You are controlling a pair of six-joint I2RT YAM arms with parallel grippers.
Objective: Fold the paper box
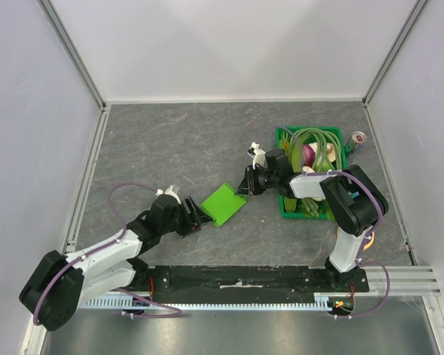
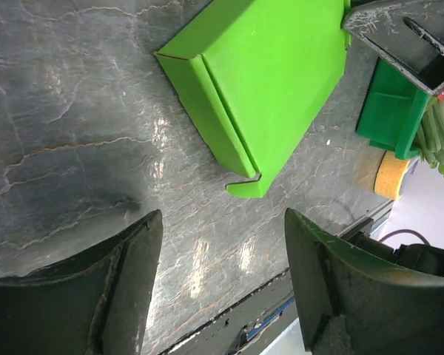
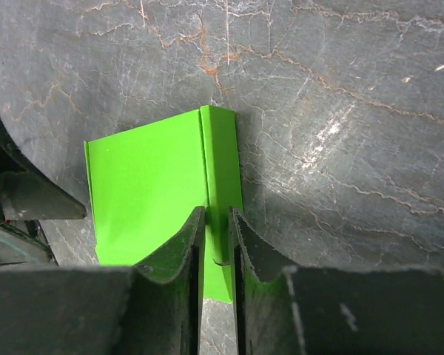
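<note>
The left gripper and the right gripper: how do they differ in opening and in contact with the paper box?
The left gripper stands wide open; the right gripper is nearly closed. The left gripper holds nothing, and the paper box lies ahead of it, apart from its fingers; the right gripper pinches a narrow edge strip of the box. Both point at the box, from opposite sides.

We note a dark grey marbled bench point(image 1: 163, 140) enclosed by plain white walls point(image 1: 229, 44) with aluminium corner posts point(image 1: 74, 52), evenly lit.
</note>
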